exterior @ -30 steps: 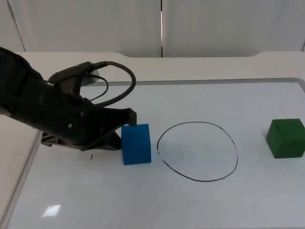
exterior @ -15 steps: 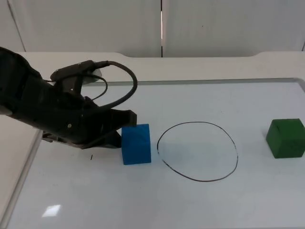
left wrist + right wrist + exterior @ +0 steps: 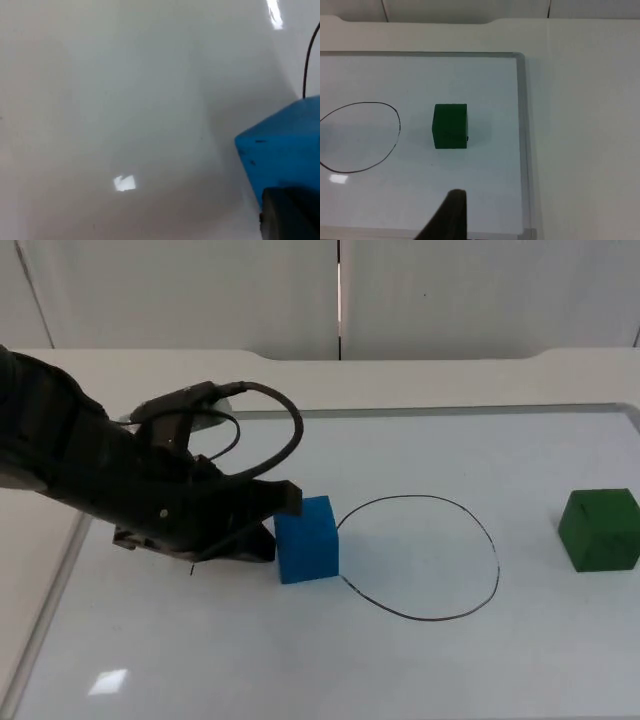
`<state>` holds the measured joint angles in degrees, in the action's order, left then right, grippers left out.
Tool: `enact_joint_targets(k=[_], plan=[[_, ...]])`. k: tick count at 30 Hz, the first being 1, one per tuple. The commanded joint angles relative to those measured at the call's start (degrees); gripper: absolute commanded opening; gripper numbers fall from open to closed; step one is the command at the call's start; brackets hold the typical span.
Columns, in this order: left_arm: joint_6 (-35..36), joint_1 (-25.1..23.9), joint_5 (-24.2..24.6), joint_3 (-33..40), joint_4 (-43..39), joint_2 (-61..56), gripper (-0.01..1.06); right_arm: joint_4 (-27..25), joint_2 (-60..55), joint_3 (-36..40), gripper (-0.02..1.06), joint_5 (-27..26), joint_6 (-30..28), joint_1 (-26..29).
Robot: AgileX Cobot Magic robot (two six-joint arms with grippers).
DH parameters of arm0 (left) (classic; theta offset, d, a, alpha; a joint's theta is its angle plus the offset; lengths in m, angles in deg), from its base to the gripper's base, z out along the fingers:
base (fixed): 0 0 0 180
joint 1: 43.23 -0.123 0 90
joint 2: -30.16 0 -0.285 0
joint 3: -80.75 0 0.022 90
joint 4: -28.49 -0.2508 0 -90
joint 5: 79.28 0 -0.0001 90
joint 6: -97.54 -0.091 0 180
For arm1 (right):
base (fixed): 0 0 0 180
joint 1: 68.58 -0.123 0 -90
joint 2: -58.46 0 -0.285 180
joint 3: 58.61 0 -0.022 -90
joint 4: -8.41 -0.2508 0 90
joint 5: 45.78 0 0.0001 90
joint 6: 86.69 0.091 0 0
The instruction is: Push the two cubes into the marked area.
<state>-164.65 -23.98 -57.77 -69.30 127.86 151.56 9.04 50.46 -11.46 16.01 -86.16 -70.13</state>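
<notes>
I see left hand (image 3: 280,525) pressed against blue cube (image 3: 308,539), grip state unclear | cube touching drawn circle's (image 3: 415,557) left edge | green cube (image 3: 599,529) near worktop's (image 3: 300,660) right edge | right hand (image 3: 451,212) waiting, grip unclear

blue cube (image 3: 307,539) touching ring (image 3: 420,557), green cube (image 3: 599,529) apart

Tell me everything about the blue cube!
The blue cube is a plain, matte, solid-coloured block with sharp edges, and looks like foam or painted wood. It sits flat on the white table, slightly turned. The left pincer presses against its side away from the drawn circle. Its far lower corner just reaches the circle's line. Nothing rests on top.
</notes>
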Motion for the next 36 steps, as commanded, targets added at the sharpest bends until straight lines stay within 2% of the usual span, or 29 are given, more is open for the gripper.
enact_joint_targets(k=[1, 9, 36], plan=[[-0.22, 0.77, 0.63, -0.37, 0.58, 0.11, 0.00, -0.02, 0.21, 0.54, 1.05, 0.01, -0.11, 0.19], [-0.22, 2.46, 0.11, -0.90, 0.58, 0.11, 0.00, -0.02, 0.21, 0.54, 1.05, 0.01, -0.11, 0.19], [-0.22, 3.77, -1.15, -2.73, 0.58, 0.11, 0.00, -0.02, 0.21, 0.54, 1.05, 0.01, -0.11, 0.19]])
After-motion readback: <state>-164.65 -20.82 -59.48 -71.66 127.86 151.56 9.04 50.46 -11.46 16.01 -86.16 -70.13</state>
